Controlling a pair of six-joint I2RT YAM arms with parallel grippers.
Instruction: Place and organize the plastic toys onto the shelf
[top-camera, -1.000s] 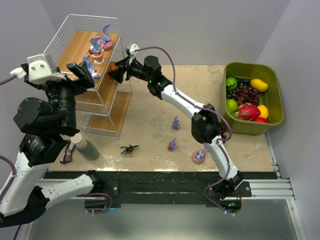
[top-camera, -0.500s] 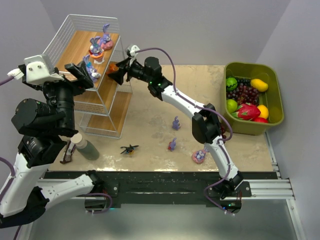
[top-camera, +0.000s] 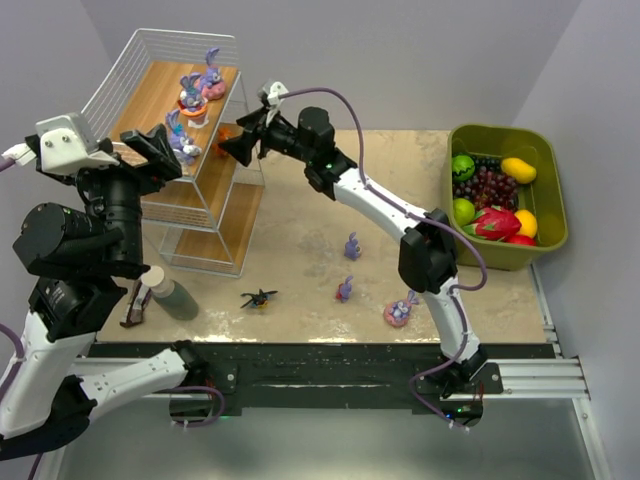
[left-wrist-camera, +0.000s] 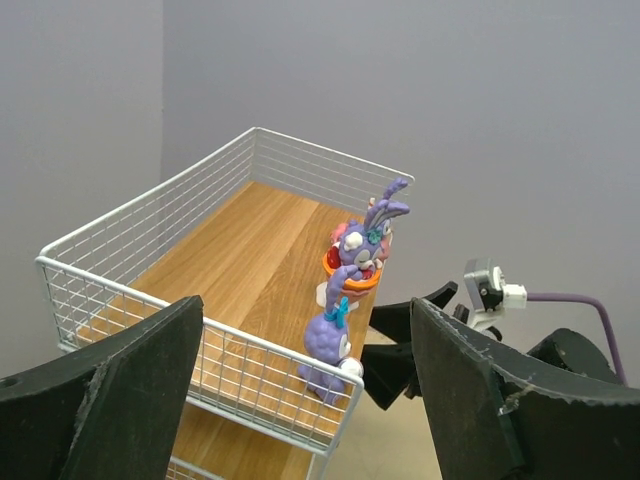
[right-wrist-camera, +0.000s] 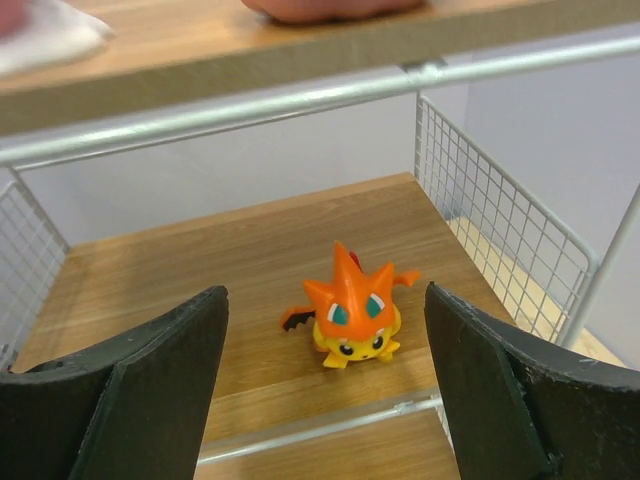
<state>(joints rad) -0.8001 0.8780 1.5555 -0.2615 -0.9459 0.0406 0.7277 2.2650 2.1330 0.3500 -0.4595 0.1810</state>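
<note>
Orange toy (right-wrist-camera: 350, 308) was seen standing free on the shelf (right-wrist-camera: 200, 250) between the right gripper's (top-camera: 238, 148) spread fingers, left gripper (top-camera: 160, 148) spread too; withdrawal was judged due next.

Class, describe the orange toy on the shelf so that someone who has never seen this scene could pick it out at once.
Find the white wire shelf with wooden boards at the far left of the table. On its middle board sits a small orange toy. It alone is orange, with a spiky crest and yellow face; the toys above are purple bunnies.
</note>
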